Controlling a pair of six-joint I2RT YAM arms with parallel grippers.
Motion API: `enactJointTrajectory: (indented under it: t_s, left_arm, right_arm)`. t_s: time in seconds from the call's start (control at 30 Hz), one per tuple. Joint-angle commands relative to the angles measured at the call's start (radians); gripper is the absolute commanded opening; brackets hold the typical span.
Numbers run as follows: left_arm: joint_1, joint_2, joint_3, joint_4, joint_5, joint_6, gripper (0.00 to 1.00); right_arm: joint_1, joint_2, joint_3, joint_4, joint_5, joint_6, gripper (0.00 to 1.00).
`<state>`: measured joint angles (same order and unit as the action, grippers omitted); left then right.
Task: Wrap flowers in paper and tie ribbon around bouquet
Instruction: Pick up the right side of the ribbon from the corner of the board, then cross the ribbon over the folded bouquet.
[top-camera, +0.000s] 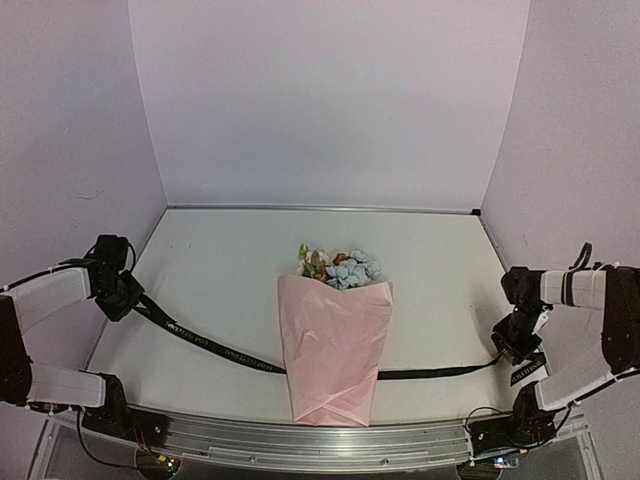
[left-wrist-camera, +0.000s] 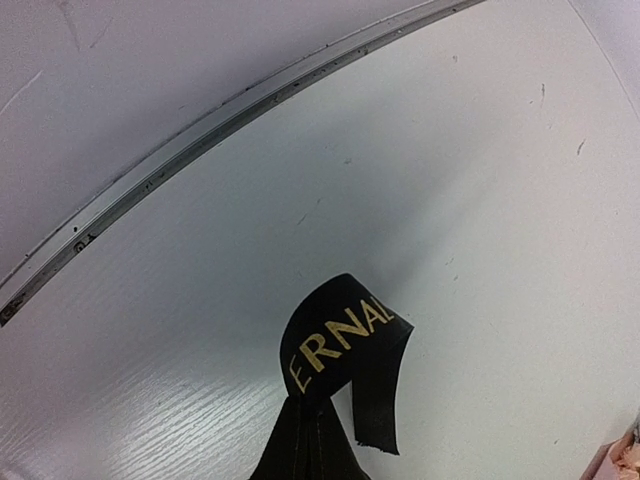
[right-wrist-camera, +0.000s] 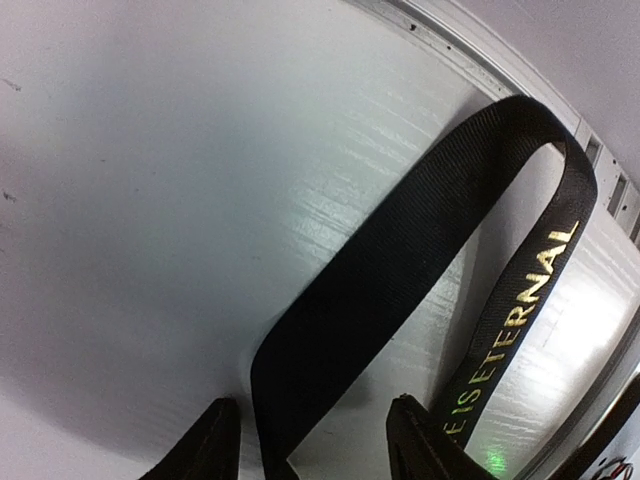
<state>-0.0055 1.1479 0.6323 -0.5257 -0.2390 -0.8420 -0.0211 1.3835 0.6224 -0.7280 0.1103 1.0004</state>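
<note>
Bouquet (top-camera: 335, 345) lies at centre of table (top-camera: 220, 265), flowers (top-camera: 345, 268) poking out the far end, paper (top-camera: 335, 380) cone's tip toward the arms. Ribbon (top-camera: 215, 348) runs under the cone, side to side. Left gripper (top-camera: 128, 297) pinches ribbon's left end. Right gripper (right-wrist-camera: 315, 450) jaws spread, ribbon looping between them, not clamped.

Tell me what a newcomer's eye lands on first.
The pink bouquet lies in the middle of the table, flower heads at its far end. A black ribbon with gold lettering crosses the table, hidden where it meets the bouquet. The left end effector is shut on one end; the right end effector has its fingers apart around the other.
</note>
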Motion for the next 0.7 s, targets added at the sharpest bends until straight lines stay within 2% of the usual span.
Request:
enactJointTrajectory:
  t_s: [0.0,0.1,0.17,0.5,0.67]
  left_arm:
    - [0.002,0.015,0.004,0.040,0.001,0.012,0.00]
    - [0.002,0.035,0.015,0.051,0.000,0.019,0.00]
    - [0.002,0.054,0.025,0.061,-0.003,0.022,0.00]
    - [0.042,0.183,0.115,0.135,0.017,0.030,0.00]
    - [0.061,0.206,0.141,0.144,0.046,0.023,0.00]
  right_arm:
    - [-0.030,0.045,0.019,0.032,0.039,-0.007,0.37]
    - [-0.044,0.098,0.070,0.046,0.017,-0.037,0.06]
    - [-0.048,0.128,0.125,0.051,-0.005,-0.059,0.00]
    - [-0.054,0.218,0.382,0.054,-0.073,-0.088,0.00]
    - [-0.054,0.240,0.423,0.053,-0.105,-0.079,0.00]
